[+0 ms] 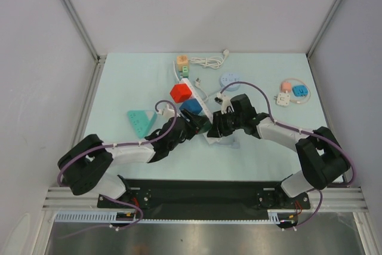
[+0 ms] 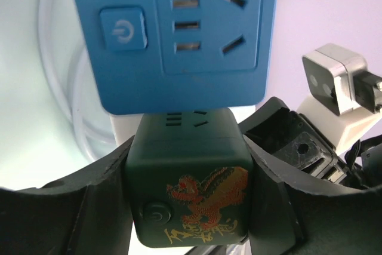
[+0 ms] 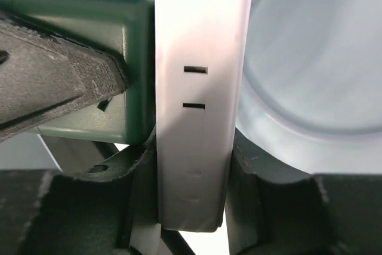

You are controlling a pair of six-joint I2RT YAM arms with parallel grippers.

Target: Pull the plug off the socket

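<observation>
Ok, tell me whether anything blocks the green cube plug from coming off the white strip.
Nothing visible does. The left gripper clamps the green cube plug on both sides, and the right gripper holds the white strip. The blue cube sits close beside the plug on the strip, not over it.

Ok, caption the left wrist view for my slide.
Left gripper clamps the dark green cube plug beside a blue cube adapter.

left arm (image 1: 128,150): low, reaching from near-left base toward centre | left gripper (image 2: 188,177): jaws clamped on both sides of dark green plug cube (image 2: 190,147) | right arm (image 1: 286,132): elbow bent at near right, forearm stretched left to centre | right gripper (image 3: 194,198): fingers (image 3: 262,207) pressed against both sides of white power strip (image 3: 200,88) | both grippers close together, facing each other
</observation>
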